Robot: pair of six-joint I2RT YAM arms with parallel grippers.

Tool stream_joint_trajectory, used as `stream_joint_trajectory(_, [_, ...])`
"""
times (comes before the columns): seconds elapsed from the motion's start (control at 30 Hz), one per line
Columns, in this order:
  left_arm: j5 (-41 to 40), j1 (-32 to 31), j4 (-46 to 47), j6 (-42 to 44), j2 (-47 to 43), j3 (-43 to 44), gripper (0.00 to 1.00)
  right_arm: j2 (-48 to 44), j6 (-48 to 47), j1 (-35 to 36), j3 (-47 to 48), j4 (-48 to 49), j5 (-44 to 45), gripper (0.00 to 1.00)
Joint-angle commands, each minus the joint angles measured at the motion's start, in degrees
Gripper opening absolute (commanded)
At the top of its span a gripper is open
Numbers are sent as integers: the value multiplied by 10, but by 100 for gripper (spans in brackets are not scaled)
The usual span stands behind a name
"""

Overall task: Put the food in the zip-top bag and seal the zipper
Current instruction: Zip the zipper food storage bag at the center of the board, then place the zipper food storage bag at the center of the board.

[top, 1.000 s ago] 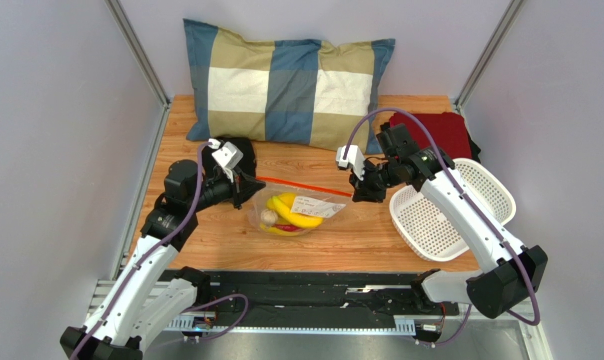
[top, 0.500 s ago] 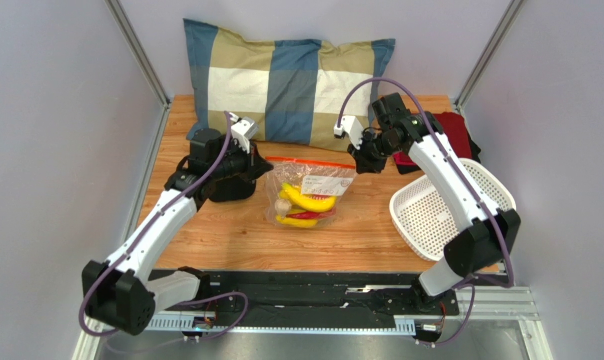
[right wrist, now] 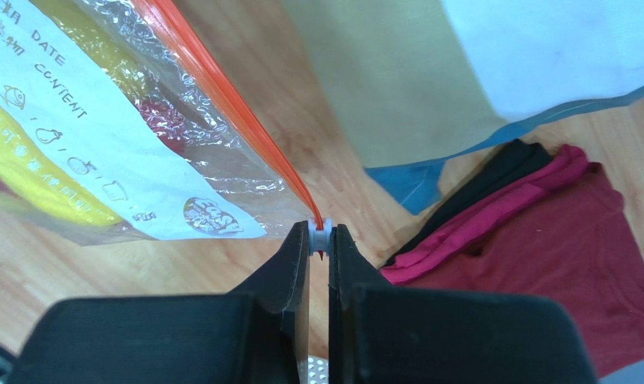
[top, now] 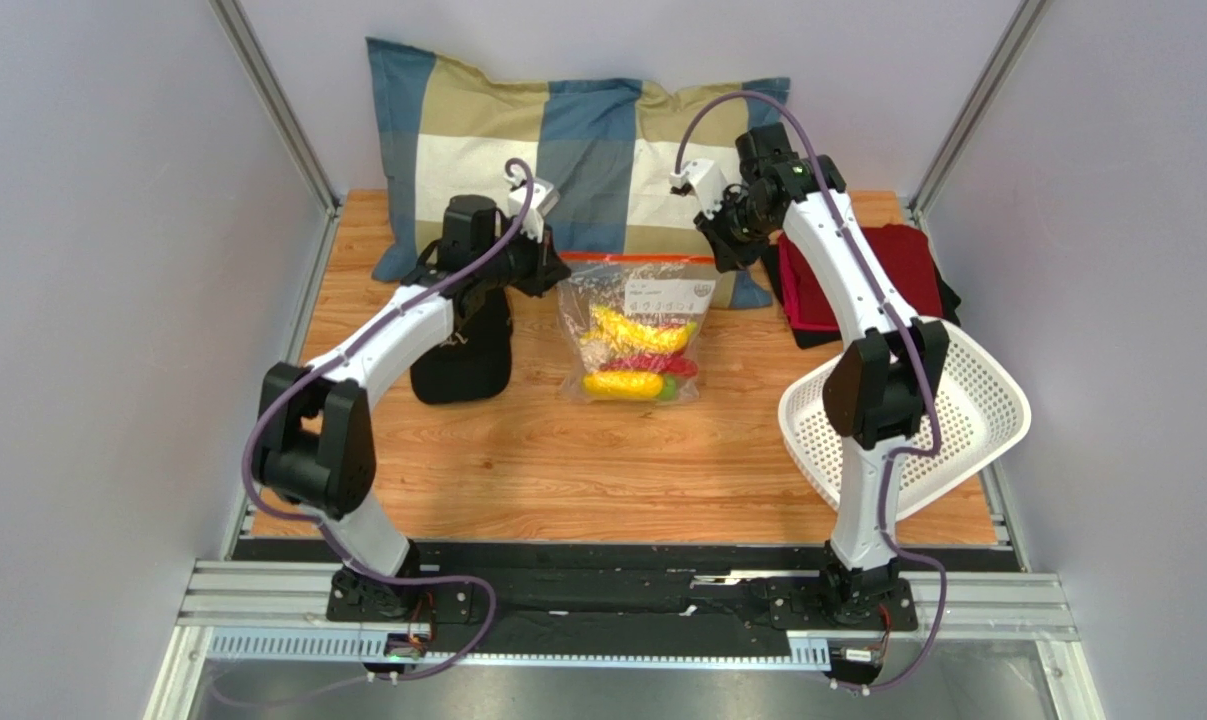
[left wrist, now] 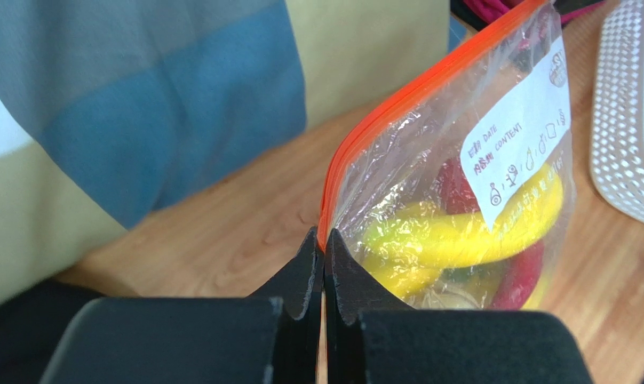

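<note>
Pinching zipper (top: 639,258) | left end effector (left wrist: 323,240), right end effector (right wrist: 320,232) | food (left wrist: 461,232) bagged

A checked blue, beige and white fabric pillow (top: 564,165) leans at the back of the wooden counter (top: 564,465). A folded red cloth (top: 902,263) lies at its right. A white perforated plastic basket (top: 985,405) sits tilted nearer. A black soft item (top: 467,368) rests left.

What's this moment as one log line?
left claw: shut on zipper end | right claw: shut on slider | zip-top bag: upright, food inside
</note>
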Motion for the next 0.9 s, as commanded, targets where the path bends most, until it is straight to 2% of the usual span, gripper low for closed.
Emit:
stream_joint_trajectory(0.0, [-29,9,29,39,61,74,0,45,22,-6,68,34,80,0])
stream_joint_trajectory(0.13, [-45,22,36,31,105,131,0,55,56,-8,67,97,119,0])
stream_joint_trajectory(0.4, [-51,28,55,39,128,173,4,50,81,-10,67,197,154,0])
stream_joint_trajectory(0.43, [-47,29,49,39,132,187,17,50,81,-9,67,197,151,3])
stream_joint_trajectory(0.47, [-44,29,42,39,141,199,29,50,82,-8,65,194,147,13])
stream_joint_trajectory(0.5, [-41,29,1,39,145,211,48,50,78,-7,63,186,145,45])
stream_joint_trajectory(0.53, [-44,30,-15,39,148,230,76,49,73,-6,61,175,141,58])
stream_joint_trajectory(0.57, [-51,31,-31,36,143,236,82,41,71,-7,56,159,136,69])
stream_joint_trajectory(0.6, [-59,32,-53,31,138,238,86,31,77,-9,35,160,135,84])
stream_joint_trajectory(0.7, [-45,51,-28,-4,80,184,99,-18,93,-19,7,158,115,95])
stream_joint_trajectory(0.77, [-22,67,-28,-17,27,138,99,-46,100,-23,-15,157,101,96])
stream_joint_trajectory(0.83, [-17,75,-73,2,-1,143,99,-86,117,-33,-35,154,84,96])
stream_joint_trajectory(0.87, [-20,78,-136,9,-21,153,99,-98,123,-35,-42,149,68,96])
